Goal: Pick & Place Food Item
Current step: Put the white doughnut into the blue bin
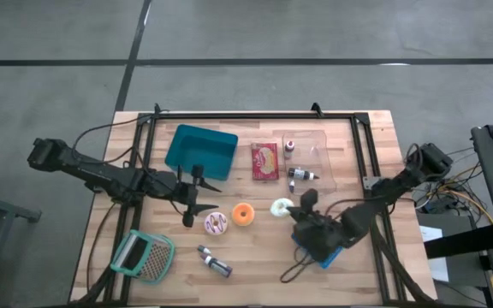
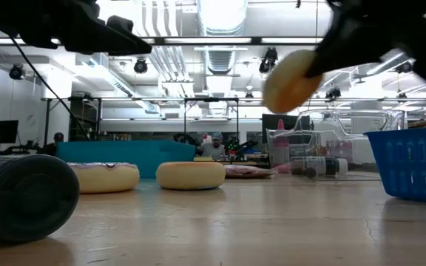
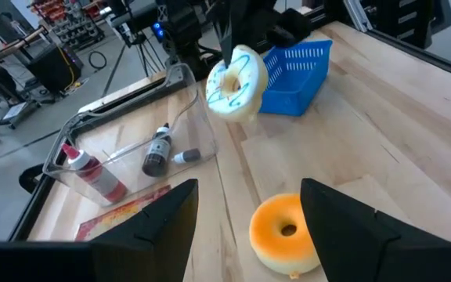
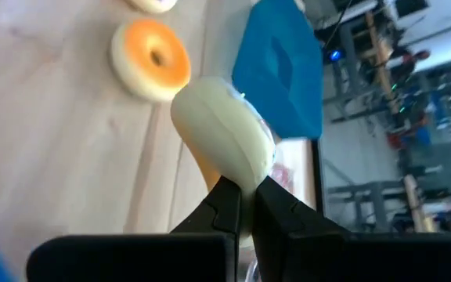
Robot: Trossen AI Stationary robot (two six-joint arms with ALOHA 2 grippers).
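A white-iced donut point(image 3: 236, 82) with thin blue lines hangs in the air above the table, with my right gripper point(image 4: 245, 194) shut on it. In the high view it point(image 1: 281, 206) is right of an orange donut point(image 1: 243, 213) and a pink donut point(image 1: 216, 224), both lying flat on the wood. My left gripper point(image 1: 197, 197) stands open above the table just left of these, pointing toward the orange donut point(image 3: 286, 233), with nothing between its fingers. My right gripper pinches the white donut's rim point(image 4: 245, 174) between its two fingers. The fingers come from the table's right, slanting down. The donut stands on edge beyond the fingertips, lifted clear of the table point(image 2: 293, 80).
A blue basket point(image 1: 322, 250) sits under my right arm near the front. At the back are a teal bin point(image 1: 199, 150), a red packet point(image 1: 264, 161) and a clear tray point(image 1: 315, 145) with small bottles. A dark bottle point(image 1: 215, 263) and a teal-framed grater point(image 1: 142, 257) lie front left.
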